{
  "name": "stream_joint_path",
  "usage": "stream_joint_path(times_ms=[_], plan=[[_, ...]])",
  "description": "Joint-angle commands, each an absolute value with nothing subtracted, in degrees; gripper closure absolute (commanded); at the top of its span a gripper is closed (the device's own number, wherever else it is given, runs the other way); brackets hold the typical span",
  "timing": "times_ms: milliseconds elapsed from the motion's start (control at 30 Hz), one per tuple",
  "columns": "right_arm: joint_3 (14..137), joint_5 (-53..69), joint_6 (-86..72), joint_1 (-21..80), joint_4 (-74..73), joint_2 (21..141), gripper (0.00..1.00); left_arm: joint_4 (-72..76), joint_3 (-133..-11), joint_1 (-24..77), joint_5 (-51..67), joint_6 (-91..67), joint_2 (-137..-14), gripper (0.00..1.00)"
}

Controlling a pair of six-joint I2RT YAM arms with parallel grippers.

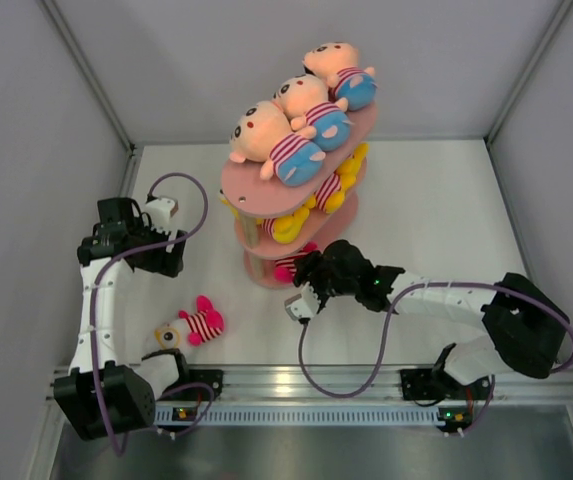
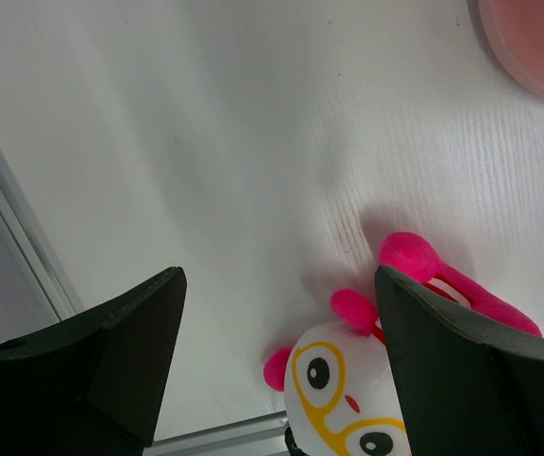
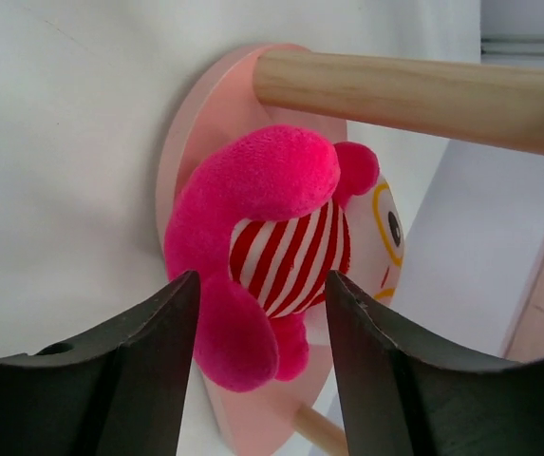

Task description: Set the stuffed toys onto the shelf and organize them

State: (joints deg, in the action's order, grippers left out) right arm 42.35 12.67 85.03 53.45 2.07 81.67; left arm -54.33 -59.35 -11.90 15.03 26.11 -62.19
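The salmon-pink shelf (image 1: 249,186) stands mid-table. Three peach-headed stuffed toys (image 1: 301,100) in striped shirts lie on its top tier, and yellow ones (image 1: 296,222) fill the middle tier. A pink toy with a striped shirt (image 3: 262,190) lies on the bottom tier (image 3: 181,142). My right gripper (image 3: 262,280) is open, its fingers on either side of this toy's lower body, apart from it. Another pink, white-faced toy (image 1: 198,322) lies on the table at the front left. My left gripper (image 2: 279,275) hangs open above and beside that toy (image 2: 347,389), holding nothing.
A wooden post (image 3: 414,90) of the shelf runs just above the toy at the right gripper. The shelf base (image 2: 523,38) shows in a corner of the left wrist view. Grey walls enclose the table, with a metal rail (image 1: 316,380) along its near edge.
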Motion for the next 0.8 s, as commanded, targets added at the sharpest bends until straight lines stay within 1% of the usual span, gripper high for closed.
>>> stream_joint_path(times_ms=[0,67,100,200,233,267,367,400,433,467,500,533,567,633,667,767], plan=[[39.9,14.9,81.6,53.0,8.4,77.6,0.44,-54.2,-60.0,-11.7,14.2,26.5,-62.4,0.13],[39.1,14.8,81.1,53.1,8.1,74.5,0.44,-54.2,-59.9,-11.7,14.3,26.3,-62.4,0.13],[38.5,14.8,80.8,53.7,6.8,73.4,0.39,-54.2,-59.9,-11.7,14.4,26.2,-62.4,0.13],[37.7,14.5,77.1,55.5,4.2,67.9,0.37,-54.2,-59.8,-11.7,14.4,26.1,-62.4,0.13],[38.0,14.2,71.0,56.9,1.3,62.2,0.37,-54.3,-59.7,-11.7,14.4,26.0,-62.3,0.13],[38.2,14.2,70.9,57.0,1.3,62.1,0.37,-54.3,-59.7,-11.7,14.4,26.0,-62.3,0.13],[39.4,11.5,52.5,58.1,1.9,57.6,0.36,-54.2,-59.6,-11.7,14.4,25.7,-62.2,0.13],[39.6,9.5,38.9,58.2,3.0,56.9,0.34,-54.2,-59.5,-11.7,14.4,25.7,-62.3,0.13],[39.8,2.7,31.2,58.1,5.4,56.0,0.33,-54.2,-59.5,-11.7,14.6,25.6,-62.3,0.13],[40.2,-1.5,23.5,58.1,6.1,55.9,0.32,-54.2,-59.3,-11.7,14.8,25.3,-62.4,0.13],[40.3,-5.8,9.7,58.1,6.1,56.6,0.30,-54.2,-59.2,-11.7,14.9,25.3,-62.2,0.13],[40.4,-12.7,3.9,57.9,4.4,57.3,0.30,-54.1,-59.2,-11.7,14.9,25.1,-62.4,0.13],[41.0,-15.3,-7.7,57.8,3.3,58.3,0.30,-54.1,-58.9,-11.6,15.2,25.0,-62.6,0.13],[41.4,-16.6,-16.7,57.4,1.0,62.1,0.30,-54.1,-58.7,-11.6,15.0,24.9,-63.1,0.13],[41.9,-15.7,-23.7,56.3,0.2,63.5,0.30,-54.1,-58.6,-11.7,14.7,24.6,-63.5,0.13],[41.1,-10.7,-35.6,53.8,2.2,67.8,0.30,-54.2,-58.4,-11.6,13.8,24.4,-63.4,0.13]])
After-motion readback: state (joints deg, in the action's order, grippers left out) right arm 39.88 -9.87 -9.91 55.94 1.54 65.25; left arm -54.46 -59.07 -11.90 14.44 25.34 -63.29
